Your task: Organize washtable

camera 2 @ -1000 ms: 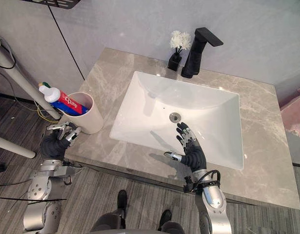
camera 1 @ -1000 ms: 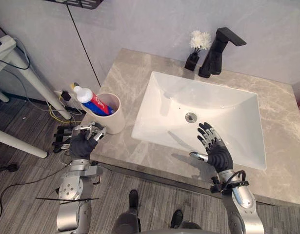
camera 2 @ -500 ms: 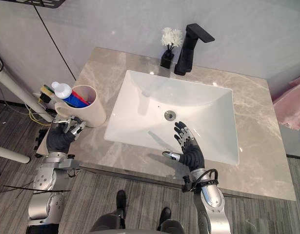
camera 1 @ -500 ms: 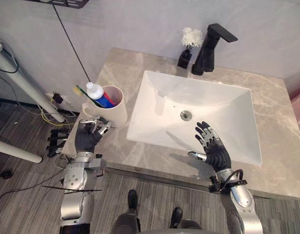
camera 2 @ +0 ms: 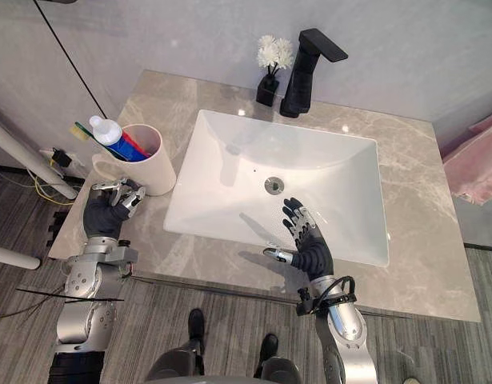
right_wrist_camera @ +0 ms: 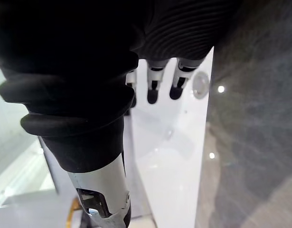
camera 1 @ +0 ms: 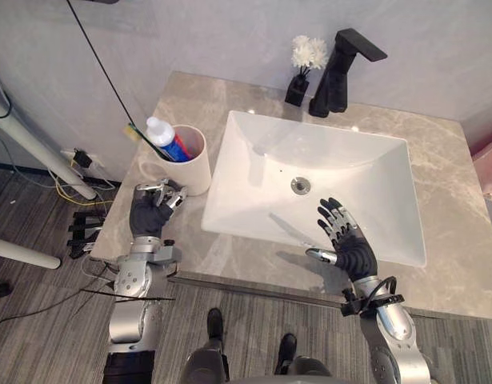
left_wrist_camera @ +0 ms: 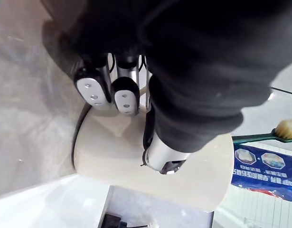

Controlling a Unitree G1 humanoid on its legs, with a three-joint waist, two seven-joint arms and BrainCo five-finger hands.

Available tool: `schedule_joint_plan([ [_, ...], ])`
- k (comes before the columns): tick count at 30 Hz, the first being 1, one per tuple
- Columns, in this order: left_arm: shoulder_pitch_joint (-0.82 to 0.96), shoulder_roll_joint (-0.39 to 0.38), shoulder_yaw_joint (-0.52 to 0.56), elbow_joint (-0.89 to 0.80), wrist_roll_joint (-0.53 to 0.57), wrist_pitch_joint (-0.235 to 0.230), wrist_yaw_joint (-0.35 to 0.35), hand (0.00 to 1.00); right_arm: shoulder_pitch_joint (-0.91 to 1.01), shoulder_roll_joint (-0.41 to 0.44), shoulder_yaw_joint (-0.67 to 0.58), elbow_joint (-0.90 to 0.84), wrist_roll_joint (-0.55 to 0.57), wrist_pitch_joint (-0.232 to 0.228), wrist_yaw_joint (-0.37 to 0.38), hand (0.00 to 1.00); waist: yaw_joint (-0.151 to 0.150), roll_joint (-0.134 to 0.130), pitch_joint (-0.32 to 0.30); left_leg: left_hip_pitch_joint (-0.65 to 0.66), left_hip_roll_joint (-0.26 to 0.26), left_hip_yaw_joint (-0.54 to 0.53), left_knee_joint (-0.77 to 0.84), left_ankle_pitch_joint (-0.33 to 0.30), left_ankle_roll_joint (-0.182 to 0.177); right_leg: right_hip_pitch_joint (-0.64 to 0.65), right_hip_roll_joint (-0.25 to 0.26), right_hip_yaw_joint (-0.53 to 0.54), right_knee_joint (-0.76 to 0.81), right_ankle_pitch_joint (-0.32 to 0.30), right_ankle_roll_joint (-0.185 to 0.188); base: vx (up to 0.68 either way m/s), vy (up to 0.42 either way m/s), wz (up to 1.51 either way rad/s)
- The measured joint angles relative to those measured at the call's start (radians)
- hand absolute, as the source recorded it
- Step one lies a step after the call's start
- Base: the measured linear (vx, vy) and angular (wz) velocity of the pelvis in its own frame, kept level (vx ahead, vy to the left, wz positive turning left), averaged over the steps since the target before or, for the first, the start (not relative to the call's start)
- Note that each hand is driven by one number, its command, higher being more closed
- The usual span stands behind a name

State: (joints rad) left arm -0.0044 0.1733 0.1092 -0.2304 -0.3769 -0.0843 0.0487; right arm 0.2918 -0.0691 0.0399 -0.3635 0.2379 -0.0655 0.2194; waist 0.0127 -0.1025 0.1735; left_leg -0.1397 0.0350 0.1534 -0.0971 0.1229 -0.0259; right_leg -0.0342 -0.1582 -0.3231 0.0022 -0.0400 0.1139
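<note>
Two hands hanging over near edge of washtable (camera 1: 458,232). Right hand (camera 1: 347,244) hovering over front rim of sink (camera 1: 238,184), fingers spread wide, holding nothing. Left hand (camera 1: 150,214) sitting just beside cup (camera 1: 190,170), fingers curled in, gripping it. Cup standing upright left of sink, toothpaste (camera 1: 166,140) and toothbrush (camera 1: 134,130) sticking out of it. Farther back, flowers (camera 1: 307,54) and black tap (camera 1: 339,70) standing by wall (camera 1: 230,32). Most looking tidy already; maybe only cup needing better spot.

one cream cup (camera 1: 187,166), one toothpaste tube (camera 1: 167,138) and one green toothbrush (camera 1: 135,132) in it, one white sink (camera 1: 354,172), one black tap (camera 1: 339,72), one small black vase (camera 1: 297,88) of white flowers, one marble surface (camera 1: 462,208)
</note>
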Motion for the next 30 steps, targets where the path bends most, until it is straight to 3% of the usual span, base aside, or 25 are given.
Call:
schedule_joint_plan([
  [30,-0.349,0.054,-0.036,0.229,0.069,0.022,0.172,1.0,-0.002,-0.016,0.057,-0.025,0.005,-0.043,-0.043,0.0,-0.023,-0.015,0.032,-0.024,0.003,0.035,0.0,-0.004,-0.001,-0.04,0.0,0.02,-0.001,0.032,-0.005,0.0,0.01,-0.03],
])
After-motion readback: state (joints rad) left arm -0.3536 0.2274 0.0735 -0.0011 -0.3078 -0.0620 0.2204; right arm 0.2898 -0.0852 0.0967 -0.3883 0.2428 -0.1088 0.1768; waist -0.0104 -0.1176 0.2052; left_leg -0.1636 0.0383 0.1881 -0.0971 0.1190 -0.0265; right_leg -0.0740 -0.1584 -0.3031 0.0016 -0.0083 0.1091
